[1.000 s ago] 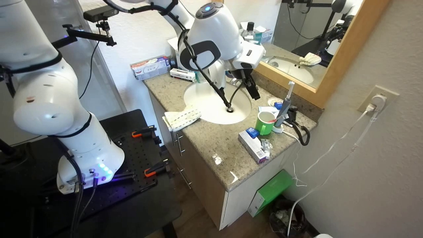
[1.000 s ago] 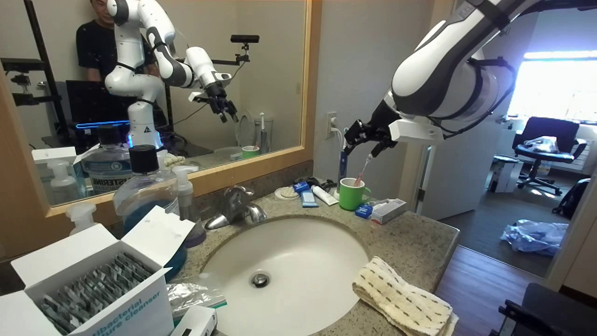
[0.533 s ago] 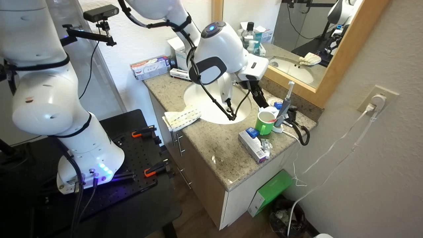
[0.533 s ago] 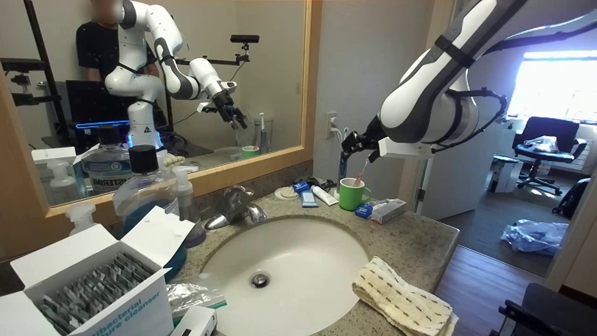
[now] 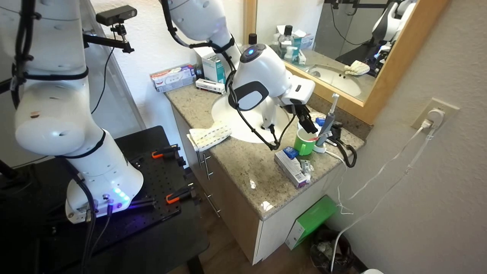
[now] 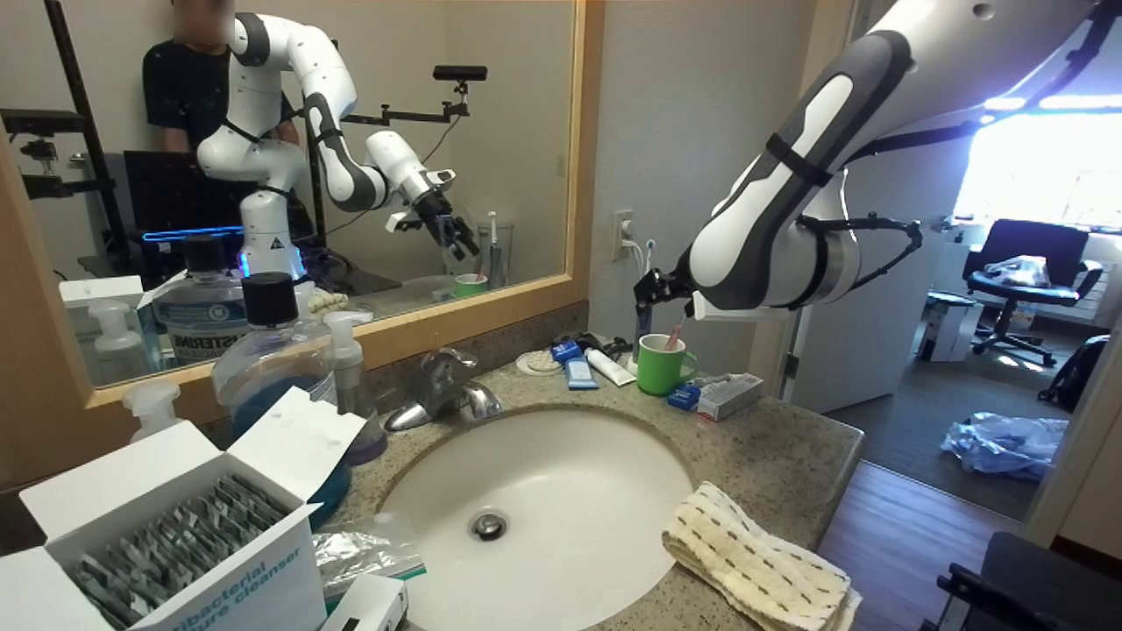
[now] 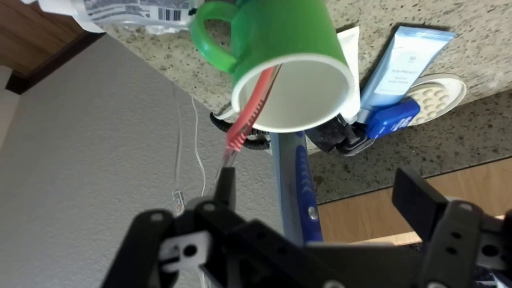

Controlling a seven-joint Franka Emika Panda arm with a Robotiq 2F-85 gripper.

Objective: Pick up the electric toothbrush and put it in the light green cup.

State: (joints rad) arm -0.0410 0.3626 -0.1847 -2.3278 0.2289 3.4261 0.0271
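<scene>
The arm (image 5: 258, 68) reaches lower and closer in than a second ago, which looks like the approach to the pick.
The gripper (image 7: 314, 184) now hangs near and above the green cup (image 7: 280, 36), which has not moved. The fingers (image 7: 226, 188) stand well apart with nothing gripped. The electric toothbrush (image 7: 294, 188) stands just beside the cup, not in it; its handle shows between the fingers in the wrist view, though I cannot tell whether they already flank it in depth. So the grasp seems close but not made. A pink toothbrush (image 7: 250, 108) leaning in the cup may, I judge, snag a finger.
</scene>
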